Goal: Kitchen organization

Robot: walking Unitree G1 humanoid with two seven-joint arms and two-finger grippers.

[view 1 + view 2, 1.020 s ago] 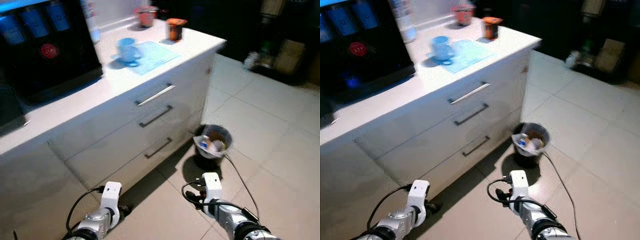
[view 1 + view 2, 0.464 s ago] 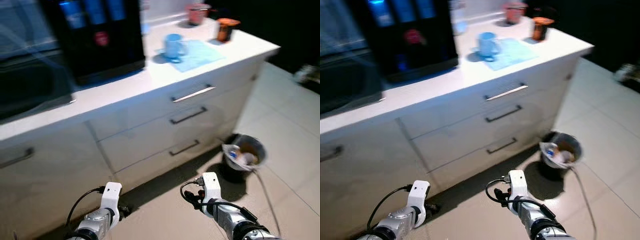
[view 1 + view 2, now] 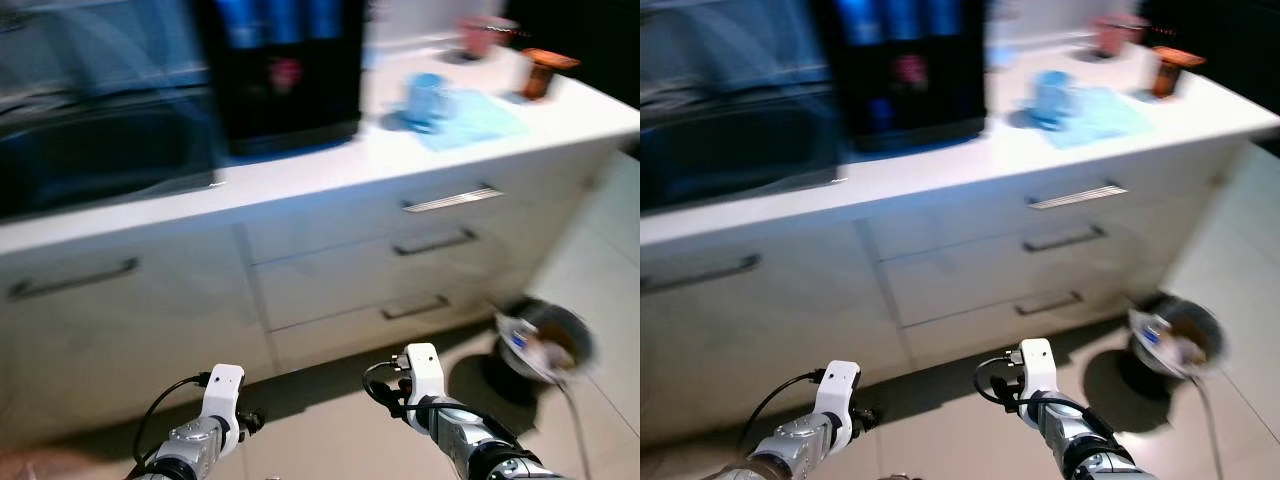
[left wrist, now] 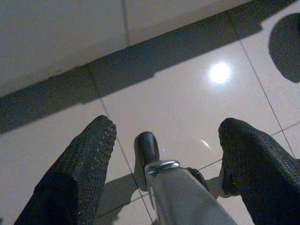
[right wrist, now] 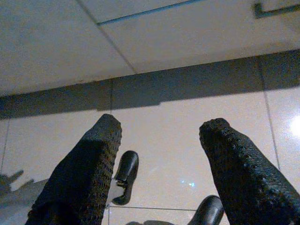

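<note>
white counter edge (image 3: 420, 165) ahead, tiled floor (image 4: 178, 93) below, both grippers spread, empty

Tiled floor (image 3: 330, 440) – waste bin (image 3: 548, 345) (contents blurred) stands there.

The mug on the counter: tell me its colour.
Light blue; the mug shows best in the left eye view.

readable text: none, frames blurring too much for letters or numbers
black machine (image 3: 285, 70): showing blue panels and a red round mark, nothing legible
orange cup (image 3: 540, 72): carrying no legible label
drawer fronts (image 3: 440, 245): bearing no signs
</note>
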